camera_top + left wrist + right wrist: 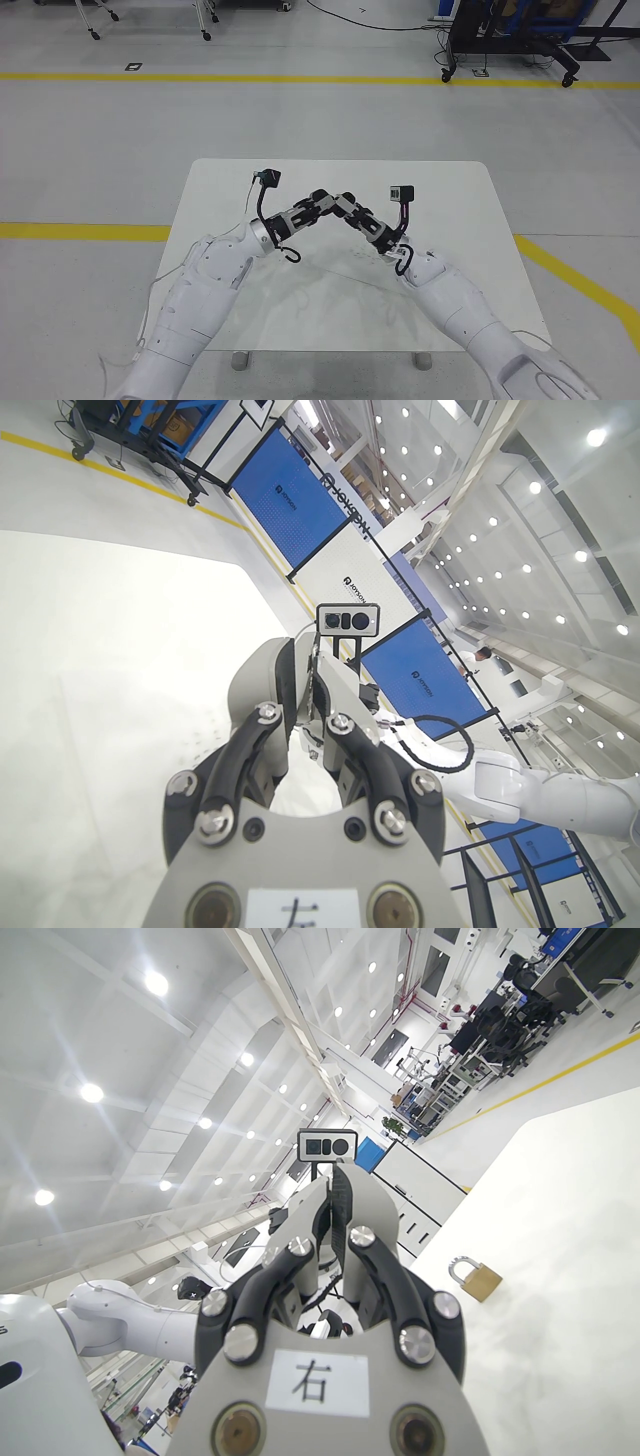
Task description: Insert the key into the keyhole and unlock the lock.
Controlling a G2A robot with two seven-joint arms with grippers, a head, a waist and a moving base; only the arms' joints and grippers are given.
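Over the middle of the white rectangular table (450,190), a little toward its far edge, the two arms come in from the near corners and meet nose to nose. The left gripper (318,201) and the right gripper (346,204) are held up off the surface, just beside each other, tips almost touching.

From the left wrist, the left gripper (300,645) has its ribbed black pads (285,680) drawn close, only a narrow slit between them. Whether anything thin sits in that slit cannot be told. Just past its tips sits the right arm's small black wrist camera (348,620).

Across to the right wrist: the right gripper (333,1178) has its grey fingers (367,1203) pressed together, pads meeting, and nothing can be made out between them.

And there's the lock: a small brass padlock with a silver shackle (477,1280) lies on the bare table (550,1228), shackle seated in the body, apart from the raised right gripper. Which table edge it lies nearest cannot be told.
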